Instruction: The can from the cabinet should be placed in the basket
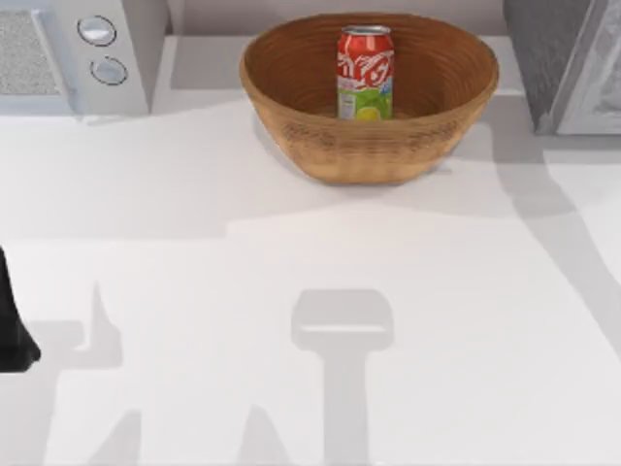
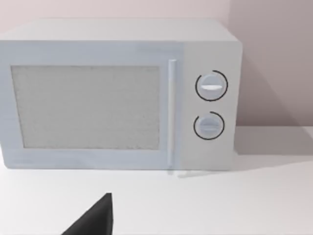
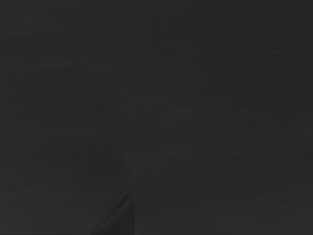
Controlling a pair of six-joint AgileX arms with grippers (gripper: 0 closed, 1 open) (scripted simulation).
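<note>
The red can [image 1: 365,73], with its green lower band and silver top, stands upright inside the orange-brown wicker basket [image 1: 369,146] at the back middle of the table. Nothing is touching the can. The dark grey speckled cabinet [image 1: 543,49] with its pale framed door sits at the back right, partly cut off by the picture's edge. My left gripper [image 1: 12,330] is parked at the table's left edge, far from the basket. One of its dark fingertips [image 2: 95,220] points toward the microwave. The right wrist view is dark.
A white microwave [image 1: 68,53] with two round knobs [image 2: 211,105] stands at the back left, its door shut. The white tabletop [image 1: 310,291] in front of the basket carries only the arms' shadows.
</note>
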